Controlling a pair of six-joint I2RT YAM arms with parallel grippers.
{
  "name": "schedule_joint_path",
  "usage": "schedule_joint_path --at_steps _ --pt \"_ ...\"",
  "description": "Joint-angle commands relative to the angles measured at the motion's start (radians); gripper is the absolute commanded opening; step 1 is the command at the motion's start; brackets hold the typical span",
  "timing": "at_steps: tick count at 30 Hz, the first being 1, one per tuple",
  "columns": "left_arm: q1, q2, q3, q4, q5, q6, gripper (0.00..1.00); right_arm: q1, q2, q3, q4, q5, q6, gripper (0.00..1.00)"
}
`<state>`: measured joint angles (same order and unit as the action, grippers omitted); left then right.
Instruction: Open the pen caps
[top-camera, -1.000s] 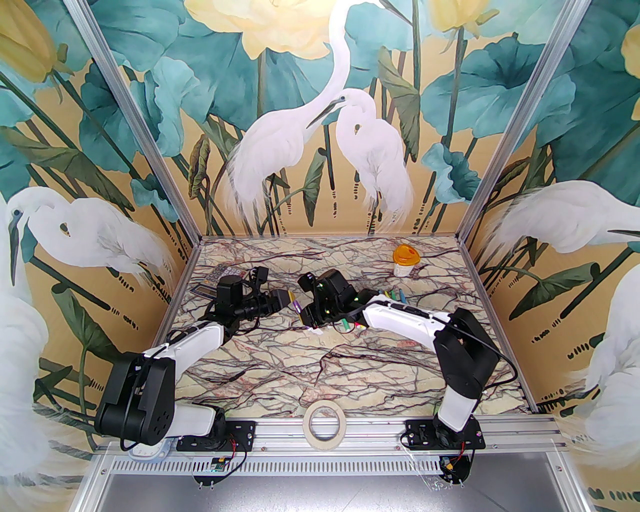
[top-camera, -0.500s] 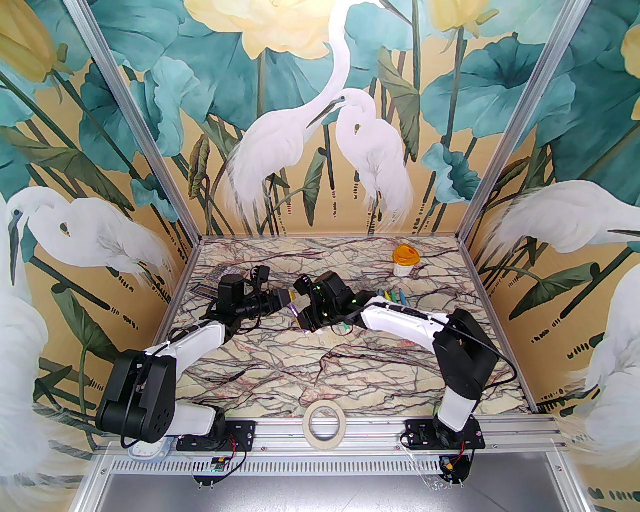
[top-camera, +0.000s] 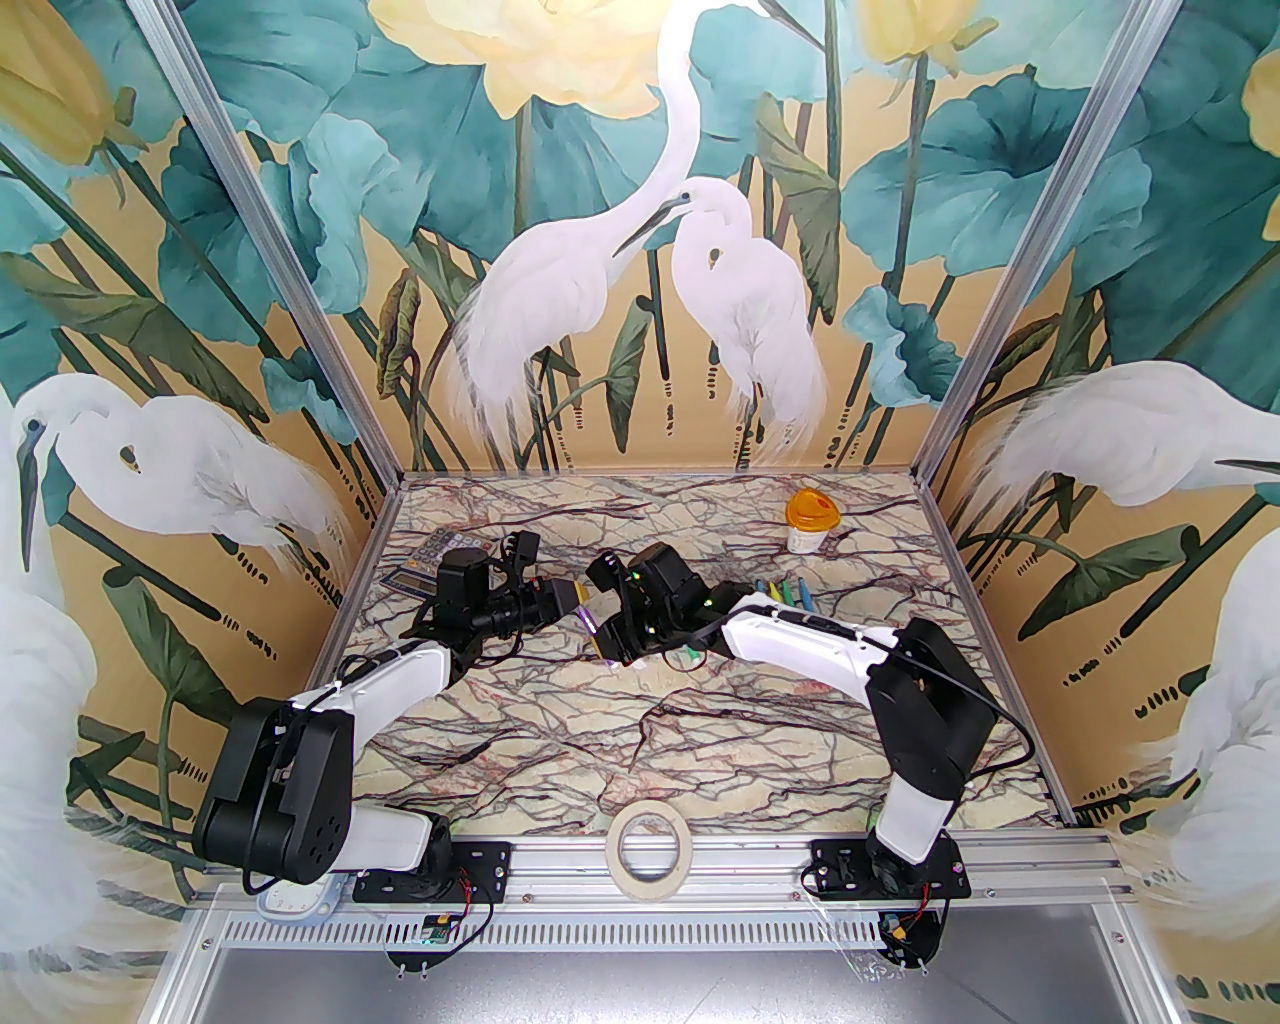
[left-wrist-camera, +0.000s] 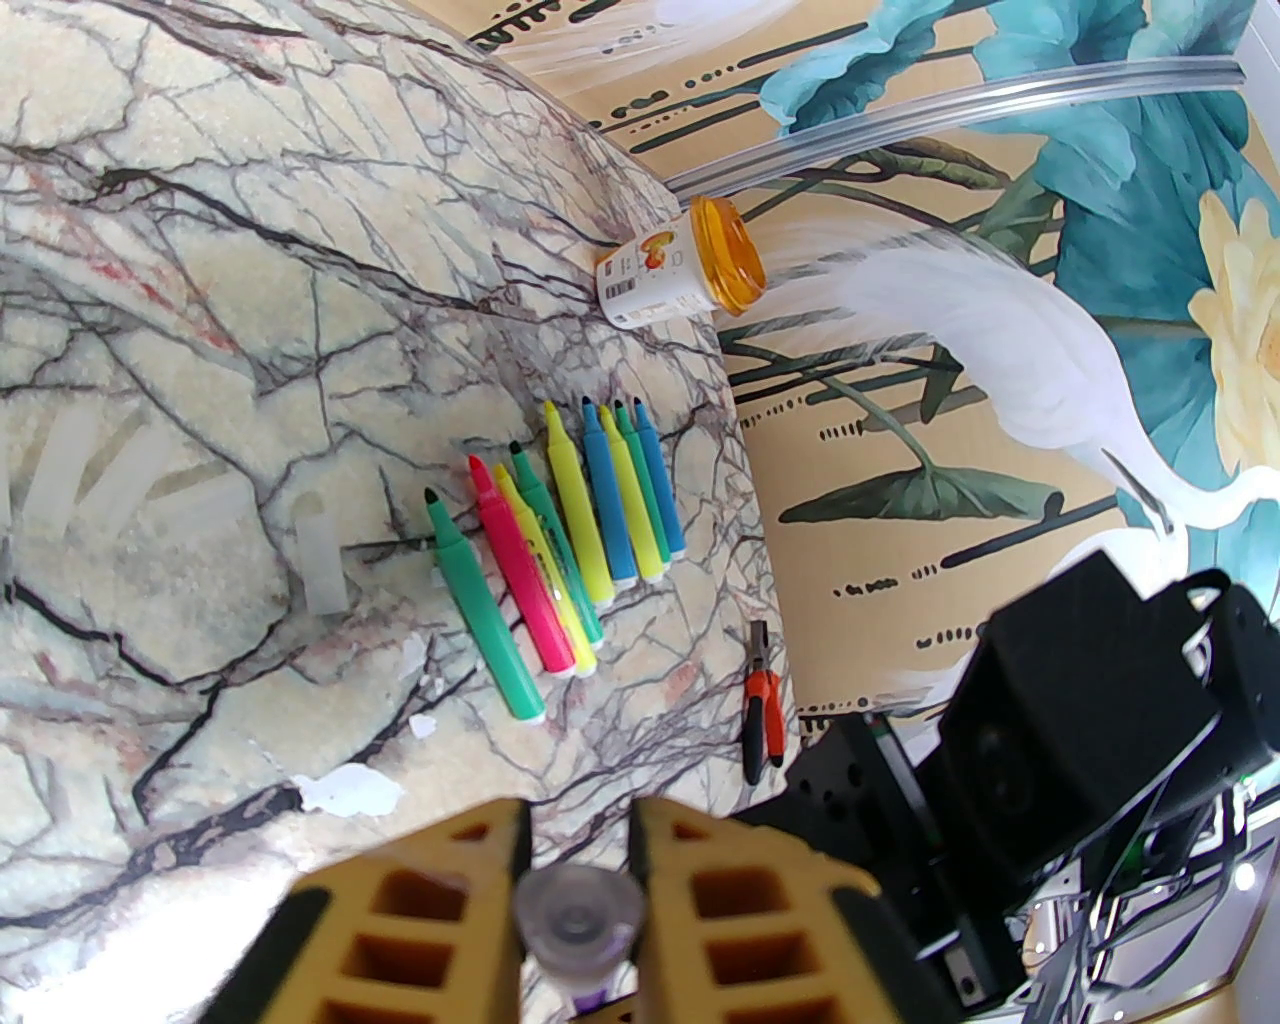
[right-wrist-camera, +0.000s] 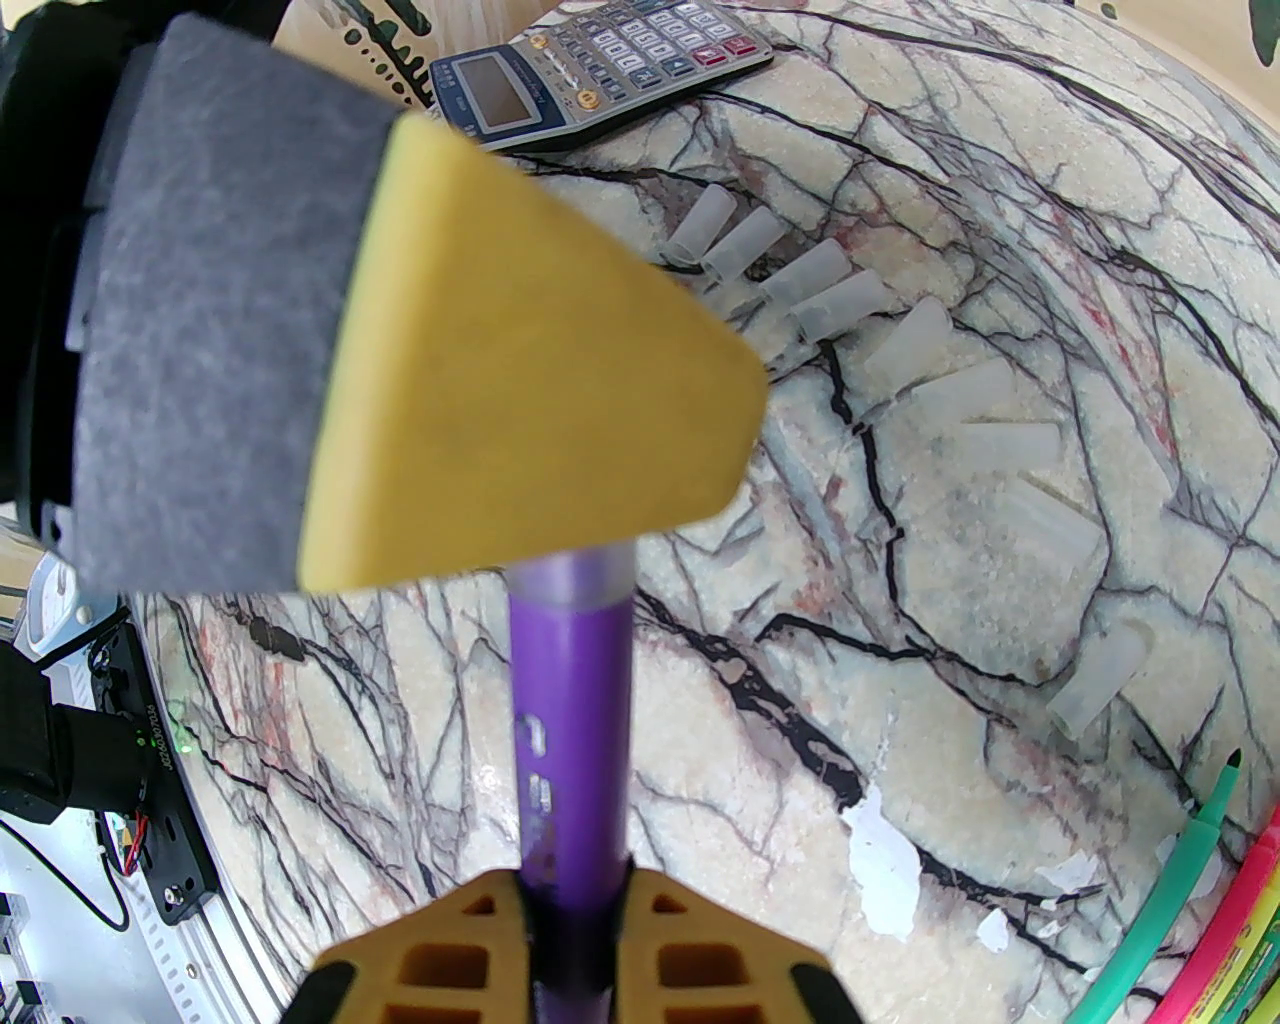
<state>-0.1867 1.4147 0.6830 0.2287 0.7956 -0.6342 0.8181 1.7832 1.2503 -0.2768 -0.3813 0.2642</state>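
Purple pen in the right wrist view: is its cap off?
No, a clear cap covers the purple pen's far end.

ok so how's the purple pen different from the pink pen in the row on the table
The purple pen has its clear cap on; the pink pen shows a bare tip. The purple pen is held above the table by the right gripper, the left gripper closed on its cap; the pink pen lies flat among other pens, untouched. Both are slim markers.
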Motion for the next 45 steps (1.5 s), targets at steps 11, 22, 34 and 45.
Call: schedule_joint_path --at_steps 11,22,34,45 --pt "-0.010 0.003 0.021 0.034 0.045 -0.028 0.05 0.004 -0.012 -0.004 0.048 0.042 -0.005 0.33" --pt "-0.010 -0.025 0.017 0.023 0.060 -0.026 0.05 0.003 0.025 0.028 0.057 0.030 -0.002 0.32" --pt "-0.009 -0.043 0.010 0.044 0.070 -0.045 0.04 0.001 0.046 0.030 0.067 -0.004 0.001 0.19" --pt "-0.008 -0.095 0.027 -0.056 -0.024 -0.004 0.01 0.001 0.005 -0.041 0.063 -0.035 -0.022 0.00"
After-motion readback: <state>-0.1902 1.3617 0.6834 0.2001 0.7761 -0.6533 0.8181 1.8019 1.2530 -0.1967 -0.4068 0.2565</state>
